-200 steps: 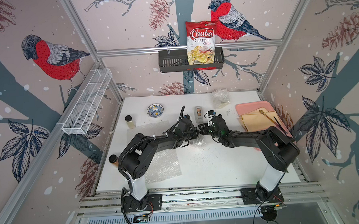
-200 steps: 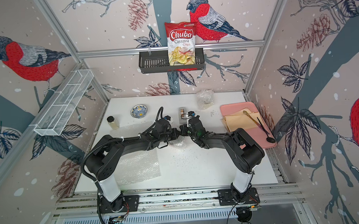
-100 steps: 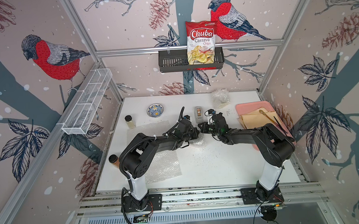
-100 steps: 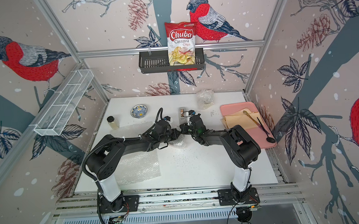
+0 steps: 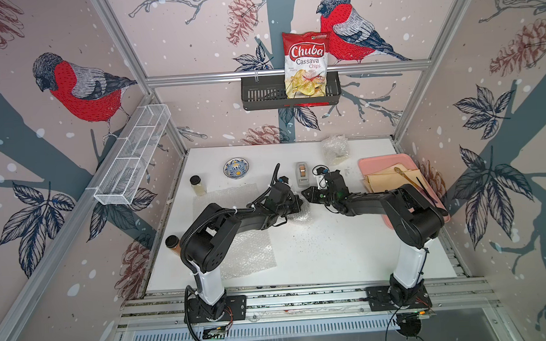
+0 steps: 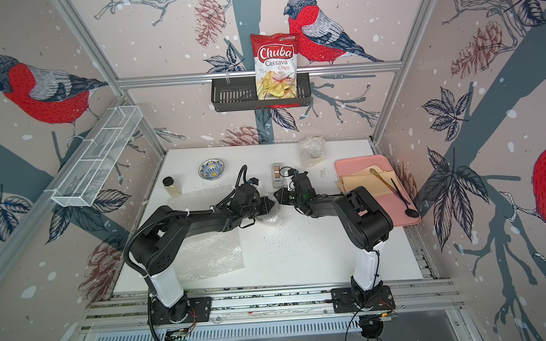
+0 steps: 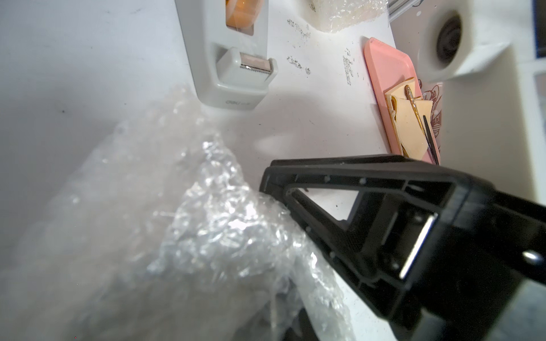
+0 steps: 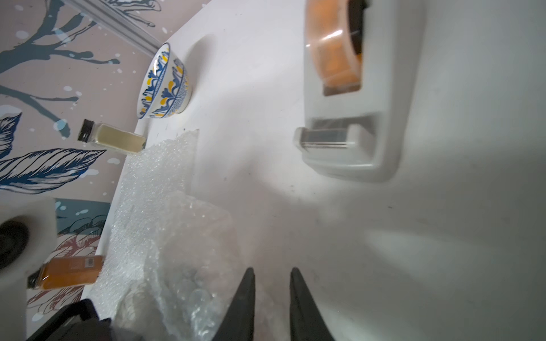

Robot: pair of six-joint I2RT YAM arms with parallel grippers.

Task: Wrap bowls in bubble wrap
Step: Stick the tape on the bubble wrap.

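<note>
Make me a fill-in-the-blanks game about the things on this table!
1. The unwrapped bowl is blue and ____.
2. The tray under the tan paper is ____.
3. The pale jar near that bowl has a ____ lid.
4. The right tool is ____, holding nothing.

Missing words: yellow, pink, black, open.

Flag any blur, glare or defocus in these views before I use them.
Left wrist: bubble wrap near the lens is defocused, with bright glints on its creases; tape dispenser sharp. Right wrist: soft throughout, dispenser and right claw tips smeared. In both top views: sharp, evenly lit, only soft shadows on the table.
</note>
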